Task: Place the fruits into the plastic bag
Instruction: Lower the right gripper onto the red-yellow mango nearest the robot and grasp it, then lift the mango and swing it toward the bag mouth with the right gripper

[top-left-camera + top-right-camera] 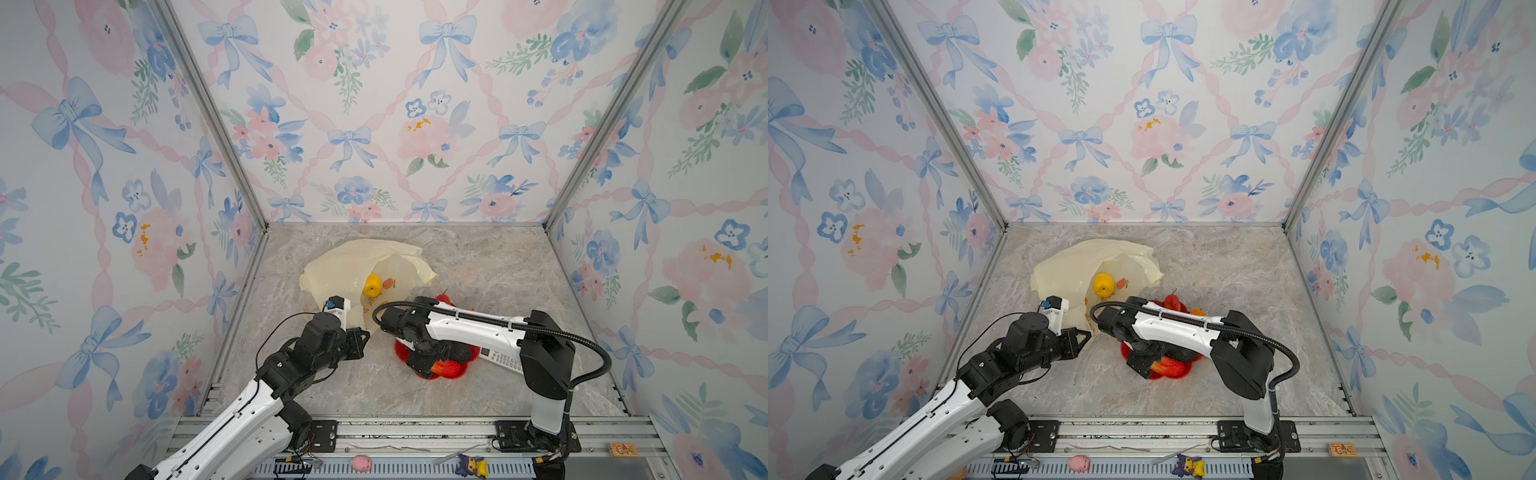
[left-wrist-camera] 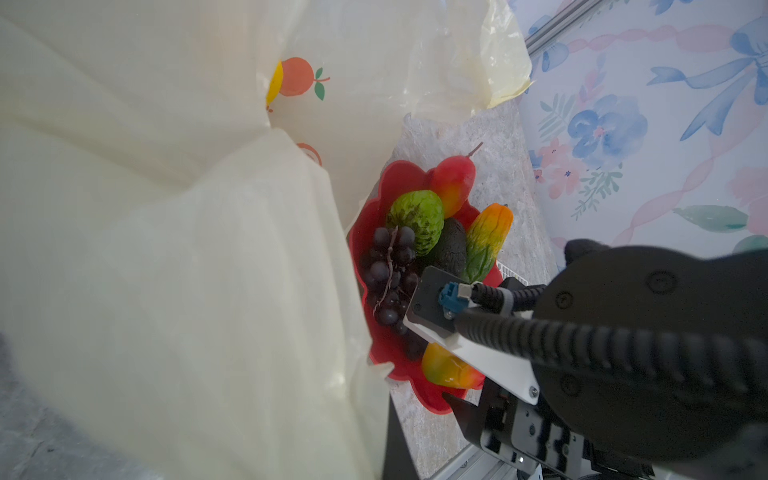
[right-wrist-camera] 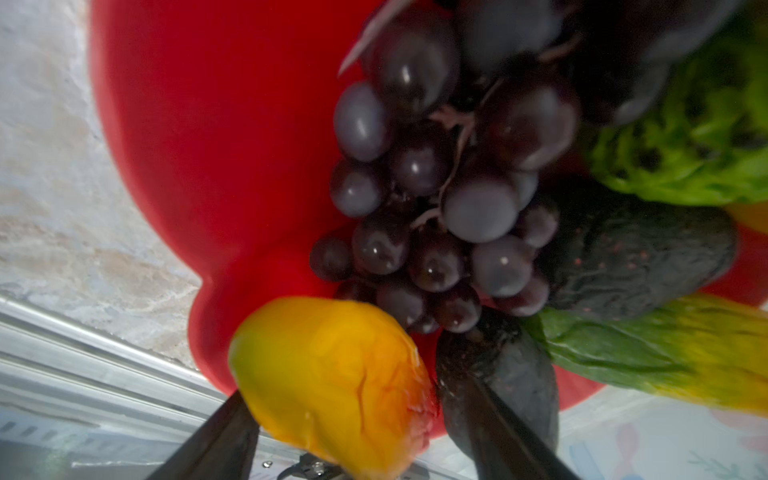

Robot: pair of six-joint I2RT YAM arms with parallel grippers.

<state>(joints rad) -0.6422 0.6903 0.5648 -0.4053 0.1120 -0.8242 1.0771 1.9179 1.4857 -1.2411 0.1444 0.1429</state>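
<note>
Right wrist view puts your right pincer (image 3: 345, 395) down in the red dish (image 3: 208, 124), its fingers apart on either side of a yellow-red mango (image 3: 324, 365). One finger touches the fruit and the other stands just beside it, so no firm grip shows. Next to it in the dish lie grapes (image 3: 436, 187) and an avocado (image 3: 636, 257). In both top views your left pincer (image 1: 360, 337) is closed on the near edge of the plastic bag (image 1: 345, 266), which lies open just beside the dish. One yellow fruit (image 1: 372, 285) sits inside the bag's mouth.
</note>
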